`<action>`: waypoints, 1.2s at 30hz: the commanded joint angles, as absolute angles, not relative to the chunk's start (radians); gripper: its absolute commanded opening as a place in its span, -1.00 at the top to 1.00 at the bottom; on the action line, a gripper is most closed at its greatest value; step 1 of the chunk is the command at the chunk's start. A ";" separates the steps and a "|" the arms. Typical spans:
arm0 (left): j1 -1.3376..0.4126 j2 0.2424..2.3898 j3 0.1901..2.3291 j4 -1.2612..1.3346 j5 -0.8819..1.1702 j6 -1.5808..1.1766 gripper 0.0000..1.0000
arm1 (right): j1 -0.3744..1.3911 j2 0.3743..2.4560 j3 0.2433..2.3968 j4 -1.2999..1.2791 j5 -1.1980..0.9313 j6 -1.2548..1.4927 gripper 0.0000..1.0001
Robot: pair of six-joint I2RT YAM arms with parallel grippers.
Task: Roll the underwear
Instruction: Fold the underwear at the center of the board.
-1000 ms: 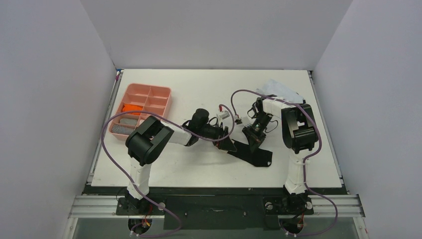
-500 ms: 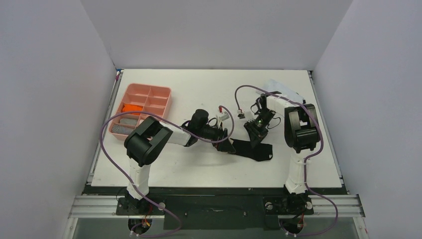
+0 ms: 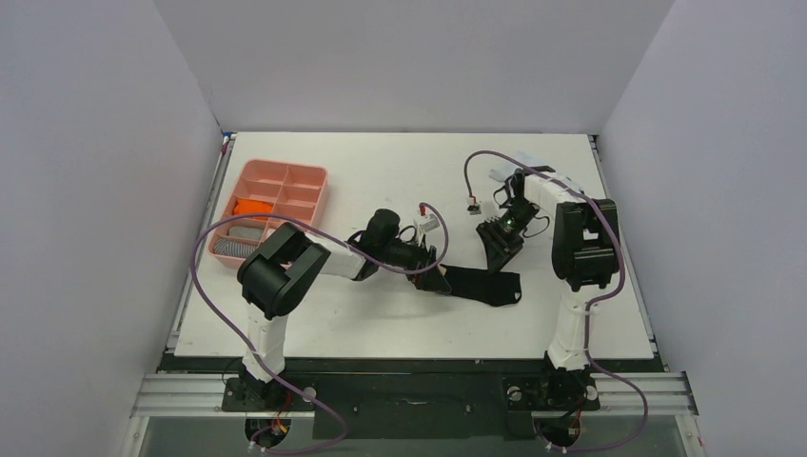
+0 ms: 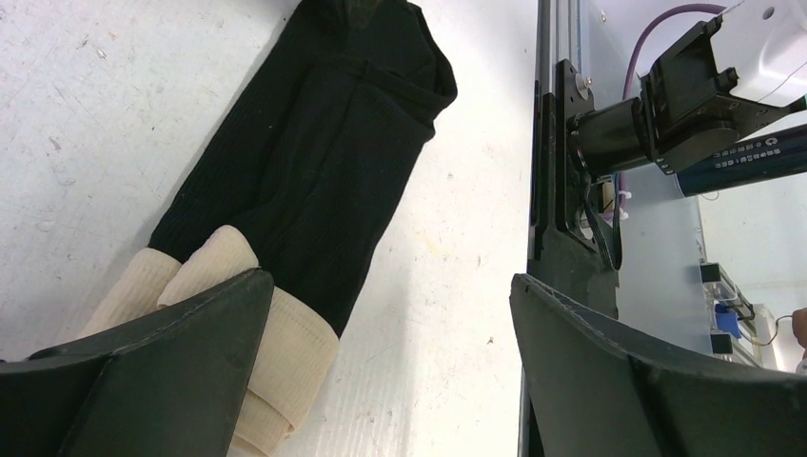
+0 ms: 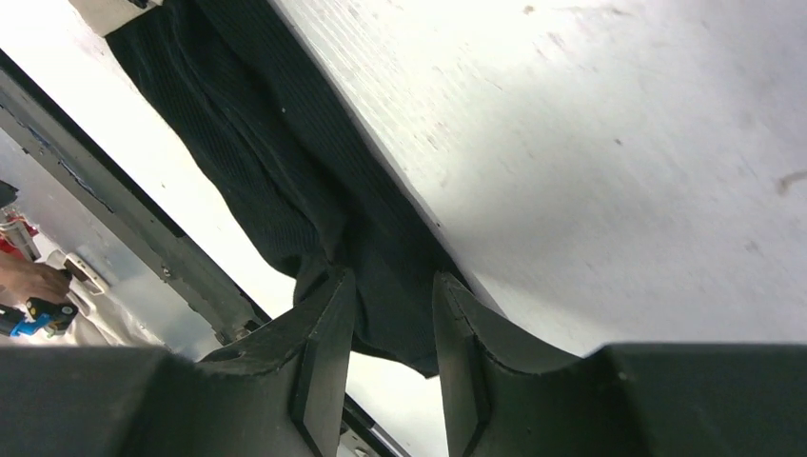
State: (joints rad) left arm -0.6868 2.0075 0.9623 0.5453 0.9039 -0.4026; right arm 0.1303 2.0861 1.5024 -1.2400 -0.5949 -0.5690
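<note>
You released the black underwear; right gripper parted and backed off, left gripper stayed wide open; roll unstarted.

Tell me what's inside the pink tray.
An orange garment sits in a left compartment of the tray; greyish items fill the near ones. What lies beneath them is covered.

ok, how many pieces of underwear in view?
2. The black underwear lies on the table near centre; the orange underwear sits in the pink tray at far left. Grey cloth in the tray's near compartments may be more, cannot tell.
</note>
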 commanded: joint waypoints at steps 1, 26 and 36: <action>-0.688 2.009 0.948 0.447 0.822 -0.403 -0.95 | 0.105 2.012 1.548 -1.302 -0.600 -0.616 0.34; -0.679 1.878 0.922 0.498 0.900 -0.394 -0.93 | 0.134 1.851 1.220 -1.132 -0.456 -0.585 0.39; -0.656 1.821 0.916 0.538 0.961 -0.406 -0.93 | 0.142 1.932 1.296 -1.098 -0.403 -0.536 0.42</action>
